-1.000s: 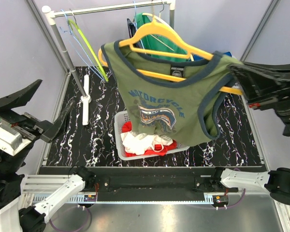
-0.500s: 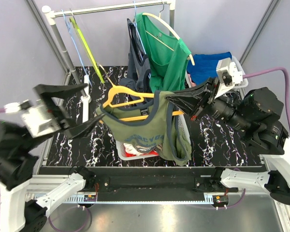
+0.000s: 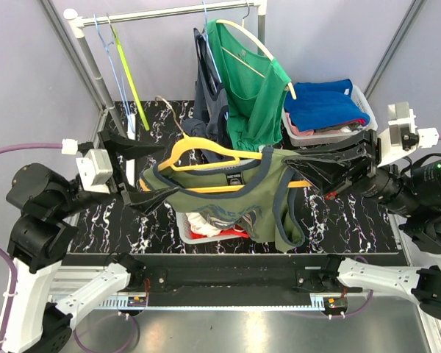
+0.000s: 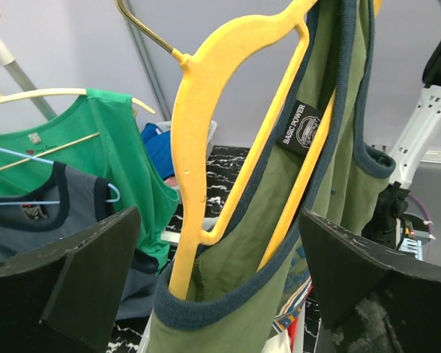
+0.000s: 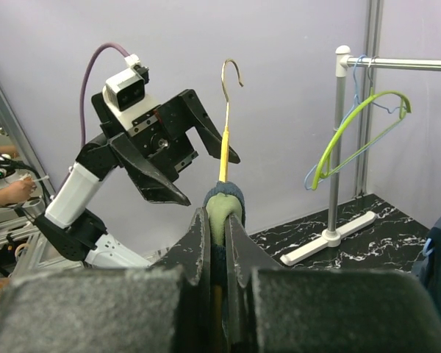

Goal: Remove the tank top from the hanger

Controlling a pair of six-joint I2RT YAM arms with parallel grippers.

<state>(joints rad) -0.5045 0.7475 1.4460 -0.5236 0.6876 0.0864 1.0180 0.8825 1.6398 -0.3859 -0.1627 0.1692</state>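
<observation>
An olive green tank top [image 3: 235, 195] with navy trim hangs on a yellow hanger [image 3: 206, 151], held in the air above a white basket. My right gripper [image 3: 309, 173] is shut on the hanger's right end and the strap over it; in the right wrist view the jaws [image 5: 218, 220] pinch the green strap [image 5: 222, 202], with the hook [image 5: 226, 110] standing beyond. My left gripper [image 3: 169, 170] is open, one finger on each side of the top's left shoulder. In the left wrist view the shoulder [image 4: 279, 220] and the hanger [image 4: 198, 132] sit between the spread fingers [image 4: 66, 272].
A clothes rack [image 3: 169, 11] stands at the back with a green shirt [image 3: 250, 81], a dark tank top [image 3: 209, 95] and a lime hanger [image 3: 128, 73]. A white basket [image 3: 182, 220] of red and white clothes lies below. A basket of blue clothes [image 3: 327, 107] is at the back right.
The hanger with the tank top came down from close to the camera to above the basket. My right arm shifted left and down. My left gripper moved in around the left shoulder.
</observation>
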